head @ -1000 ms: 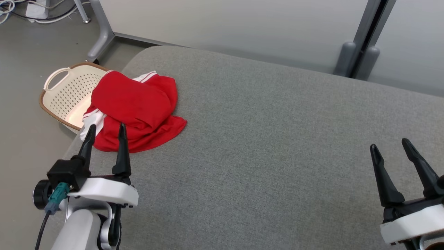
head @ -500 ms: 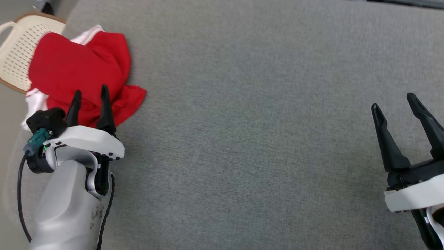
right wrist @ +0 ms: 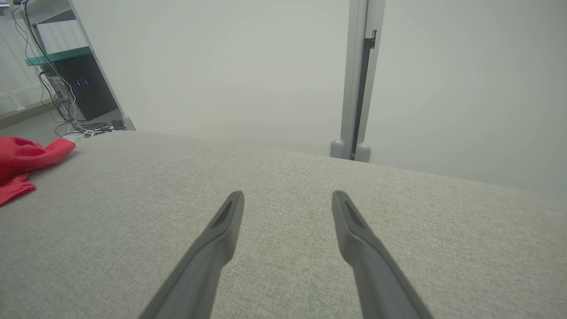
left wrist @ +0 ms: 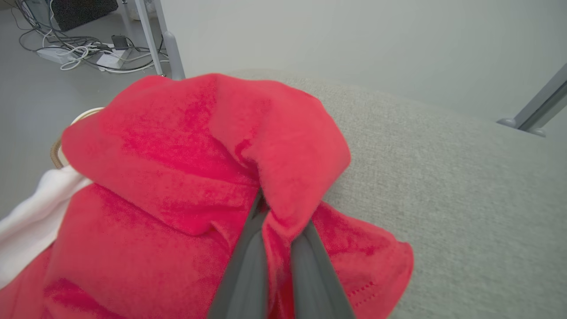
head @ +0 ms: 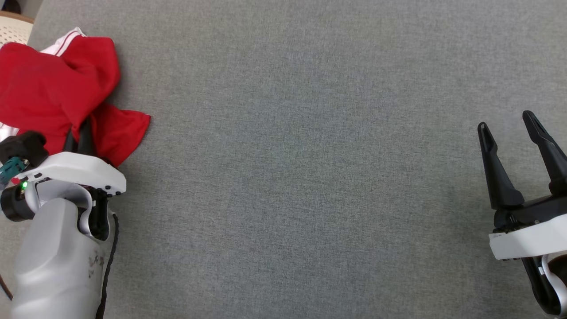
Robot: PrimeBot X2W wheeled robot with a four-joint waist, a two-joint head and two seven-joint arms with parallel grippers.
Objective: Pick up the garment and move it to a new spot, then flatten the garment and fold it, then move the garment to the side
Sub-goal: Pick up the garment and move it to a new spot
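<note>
A crumpled red garment (head: 48, 88) with white trim lies at the far left corner of the grey padded table (head: 310, 155). My left gripper (head: 79, 133) is pushed into its near folds and shut on the red cloth. In the left wrist view the two fingers (left wrist: 248, 257) meet under a raised fold of the garment (left wrist: 199, 146), their tips buried in it. My right gripper (head: 509, 124) hovers open over bare table at the right, well away from the garment (right wrist: 22, 164), with nothing between its fingers (right wrist: 226, 221).
A cream perforated basket (head: 13, 31) with a brown rim sits off the table's left edge, behind the garment. Cables and a power strip (left wrist: 88, 48) lie on the floor beyond. A grey post (right wrist: 359, 79) stands at the wall behind the table.
The head camera has tilted down, shifting the whole picture. My left gripper has pushed forward into the garment and shut on the cloth. The right gripper stays open.
</note>
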